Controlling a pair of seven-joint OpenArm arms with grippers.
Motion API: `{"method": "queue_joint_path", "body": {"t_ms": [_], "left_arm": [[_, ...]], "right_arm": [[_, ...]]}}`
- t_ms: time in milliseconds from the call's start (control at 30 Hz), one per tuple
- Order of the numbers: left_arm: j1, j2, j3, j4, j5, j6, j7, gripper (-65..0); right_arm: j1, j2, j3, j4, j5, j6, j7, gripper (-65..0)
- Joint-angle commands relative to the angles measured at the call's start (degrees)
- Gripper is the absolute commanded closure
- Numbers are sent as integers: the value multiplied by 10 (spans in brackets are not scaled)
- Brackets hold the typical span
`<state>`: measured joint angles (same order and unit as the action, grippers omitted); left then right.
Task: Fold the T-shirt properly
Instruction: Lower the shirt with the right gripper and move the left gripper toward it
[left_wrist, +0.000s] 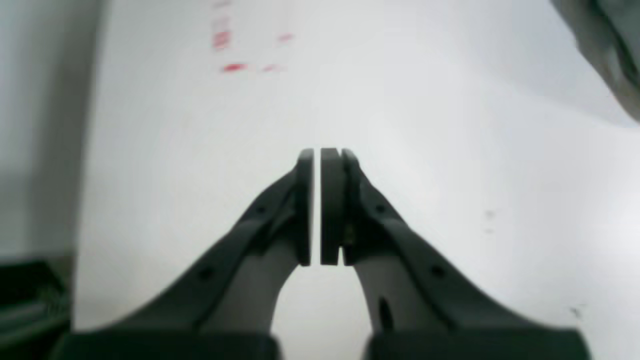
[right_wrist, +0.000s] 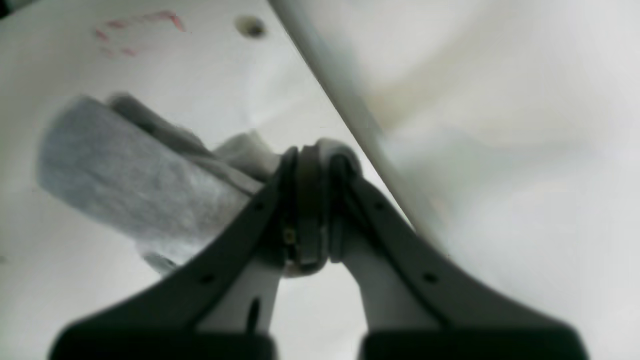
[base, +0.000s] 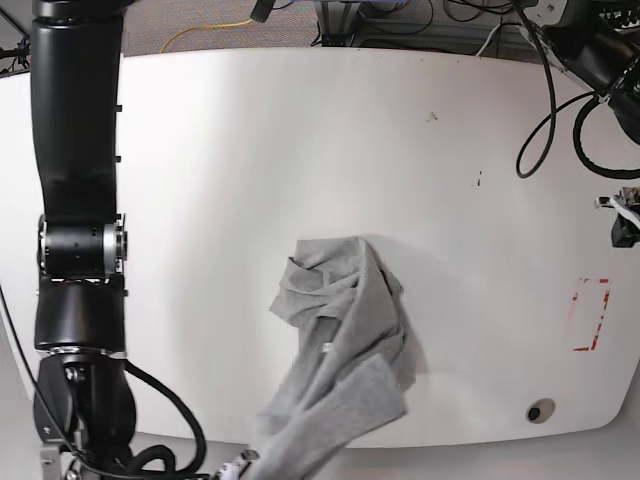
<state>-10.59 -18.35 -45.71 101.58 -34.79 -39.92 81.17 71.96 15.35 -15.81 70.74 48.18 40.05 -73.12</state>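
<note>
From the left wrist we see our left gripper (left_wrist: 316, 160) clenched on nothing above the white table (left_wrist: 450, 175), red marks (left_wrist: 227, 50) ahead. From the right wrist, our right gripper (right_wrist: 310, 160) grasps the T-shirt (right_wrist: 135, 185) at the table's edge. In the base view it lies crumpled near the front edge, cables (base: 560, 110) beyond.
</note>
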Motion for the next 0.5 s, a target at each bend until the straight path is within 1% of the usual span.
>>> {"method": "queue_joint_path", "body": {"t_ms": [0, 67, 100, 167, 300, 367, 467], "left_arm": [[-8, -3, 23, 9, -7, -1, -12, 0], [-8, 14, 46, 9, -5, -1, -12, 0], [-8, 21, 54, 9, -5, -1, -12, 0], [-8, 38, 84, 10, -4, -1, -29, -21], [-8, 57, 166, 9, -2, -1, -67, -122], [-8, 71, 212, 9, 18, -1, -89, -174], [-8, 94, 266, 9, 53, -1, -114, -232]], "right_arm": [[28, 21, 3, 38, 15, -1, 22, 0], [28, 53, 3, 63, 15, -1, 21, 0], [28, 64, 3, 68, 15, -1, 21, 0], [28, 86, 4, 79, 15, -1, 21, 0], [28, 126, 5, 104, 15, -1, 21, 0], [28, 143, 5, 109, 15, -1, 22, 0], [28, 162, 8, 118, 15, -1, 22, 0]]}}
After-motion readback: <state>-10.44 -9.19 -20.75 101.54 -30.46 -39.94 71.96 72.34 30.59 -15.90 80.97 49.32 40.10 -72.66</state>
